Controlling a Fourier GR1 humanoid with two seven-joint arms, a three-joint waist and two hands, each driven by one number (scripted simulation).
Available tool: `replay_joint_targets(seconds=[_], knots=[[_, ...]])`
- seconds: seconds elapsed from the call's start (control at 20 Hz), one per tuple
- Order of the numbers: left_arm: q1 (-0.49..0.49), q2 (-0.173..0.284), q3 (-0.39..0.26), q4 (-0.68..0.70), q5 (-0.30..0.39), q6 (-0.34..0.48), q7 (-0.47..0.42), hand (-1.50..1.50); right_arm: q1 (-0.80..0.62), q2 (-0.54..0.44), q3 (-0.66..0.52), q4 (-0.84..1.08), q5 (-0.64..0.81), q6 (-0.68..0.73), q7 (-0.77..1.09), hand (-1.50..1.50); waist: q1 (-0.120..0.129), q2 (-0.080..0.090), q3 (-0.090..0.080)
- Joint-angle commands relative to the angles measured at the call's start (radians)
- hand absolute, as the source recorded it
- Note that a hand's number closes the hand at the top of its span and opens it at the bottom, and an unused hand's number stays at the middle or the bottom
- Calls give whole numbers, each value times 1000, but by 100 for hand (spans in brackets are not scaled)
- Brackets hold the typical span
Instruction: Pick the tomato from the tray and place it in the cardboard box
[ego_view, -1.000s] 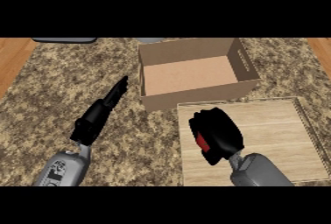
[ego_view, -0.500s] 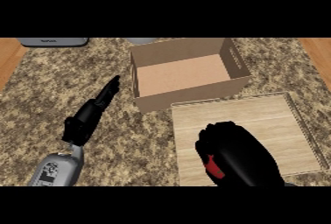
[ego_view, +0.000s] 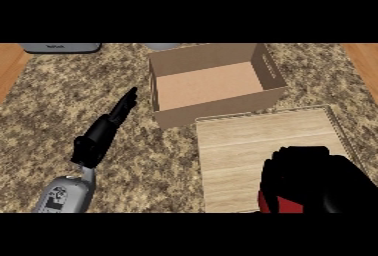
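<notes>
Right hand curled round the tomato above the near right corner of the tray; box open and unobstructed.

Right hand (ego_view: 314, 180) is raised well above the tray (ego_view: 258, 145), fingers wrapped round the tomato (ego_view: 284, 204), of which only a red patch shows beneath the fingers. Bare wood of the tray lies on the far side of the hand, reaching up to the tray's far rim. Cardboard box (ego_view: 214, 82) stands just beyond that rim, top open, inside bare. Left hand (ego_view: 103, 132) lies left of the box over the speckled counter (ego_view: 81, 85), fingers straight and together, pointing toward the box's far left corner, touching nothing. A grey object (ego_view: 59, 47) sits at the counter's far edge, left of the box.
</notes>
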Motion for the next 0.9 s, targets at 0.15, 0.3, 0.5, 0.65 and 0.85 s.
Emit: replay_joint_targets(seconds=[0.15, 0.3, 0.5, 0.65, 0.85], knots=[[-9, -40, -4, 61, -49, 19, -50, 0, -109, 99, -134, -28, -89, 101, 131, 150, 5, 2, 0], [-18, -22, 7, 24, -48, 4, -36, 0, -288, 127, -222, 131, -103, 103, 159, 150, 12, 3, 0], [27, -24, 13, -49, -24, -25, 23, 0, -347, 150, -202, 207, -62, 108, 181, 150, 13, 1, 0], [-2, -17, 32, 39, -30, -34, -38, 0, -504, 183, -247, 366, -100, 96, 185, 150, 17, 4, 0], [-20, -34, 36, 3, -21, -41, 17, 0, -533, 192, -282, 487, -76, 33, 110, 150, 16, 4, 0]])
